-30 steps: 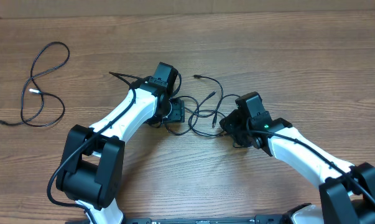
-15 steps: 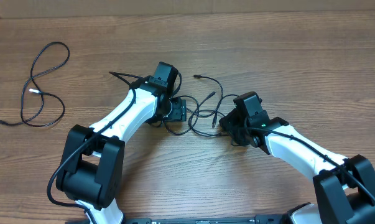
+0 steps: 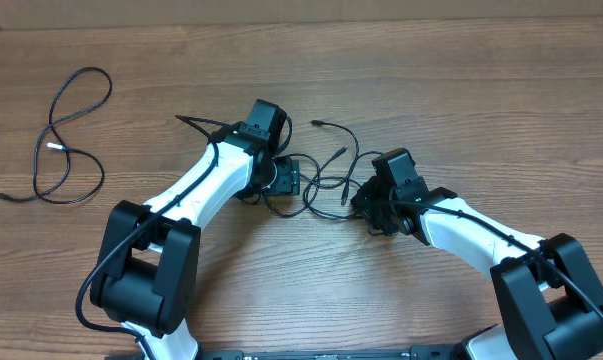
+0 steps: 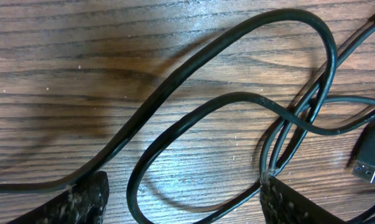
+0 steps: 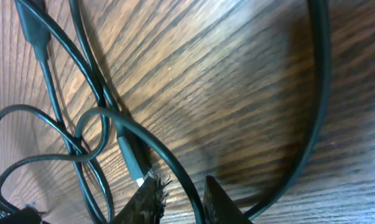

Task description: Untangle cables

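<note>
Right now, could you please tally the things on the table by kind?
Loose cable lying apart: 1
Tangled bunch of cables: 1
Robot arms: 2, the left arm and the right arm
Total: 4

Black cables (image 4: pixel 237 95) on wooden table (image 3: pixel 481 90)

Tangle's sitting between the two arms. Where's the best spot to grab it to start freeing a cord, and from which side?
Probably the free end poking out of the tangle on its far side, just behind the plug. Come straight down, jaws across the cord: it lies flat and alone on bare table there, no strand crossing it.
</note>
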Robot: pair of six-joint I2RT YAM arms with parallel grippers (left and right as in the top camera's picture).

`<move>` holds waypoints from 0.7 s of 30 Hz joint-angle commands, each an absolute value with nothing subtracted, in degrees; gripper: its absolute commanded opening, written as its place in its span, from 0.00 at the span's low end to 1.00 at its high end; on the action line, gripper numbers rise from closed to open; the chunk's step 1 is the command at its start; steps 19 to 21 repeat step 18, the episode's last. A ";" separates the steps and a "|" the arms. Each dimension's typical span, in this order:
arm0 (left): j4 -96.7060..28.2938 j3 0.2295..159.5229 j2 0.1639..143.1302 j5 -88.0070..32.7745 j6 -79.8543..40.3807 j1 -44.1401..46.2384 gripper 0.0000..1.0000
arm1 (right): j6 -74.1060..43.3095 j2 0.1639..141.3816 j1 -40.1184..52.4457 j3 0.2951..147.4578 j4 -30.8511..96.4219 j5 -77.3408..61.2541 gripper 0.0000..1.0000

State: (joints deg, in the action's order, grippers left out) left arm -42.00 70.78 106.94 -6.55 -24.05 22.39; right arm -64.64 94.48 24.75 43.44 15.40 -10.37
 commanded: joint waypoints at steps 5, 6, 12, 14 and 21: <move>-41.78 70.17 105.65 -4.54 -24.23 22.31 0.77 | -53.78 93.97 23.77 44.03 14.72 -22.31 0.04; -41.78 70.11 105.65 -4.16 -24.23 22.31 0.77 | -51.53 93.51 23.40 44.58 14.72 -24.34 0.04; -41.67 69.84 105.65 -4.01 -24.23 22.31 0.77 | -46.35 87.77 22.70 46.68 14.81 -31.83 0.04; -41.63 69.84 105.65 -4.01 -24.23 22.31 0.77 | -46.33 85.03 22.70 46.76 14.83 -32.62 0.04; -41.58 69.84 105.65 -4.01 -24.23 22.31 0.77 | -44.58 77.60 22.70 46.76 15.25 -32.73 0.04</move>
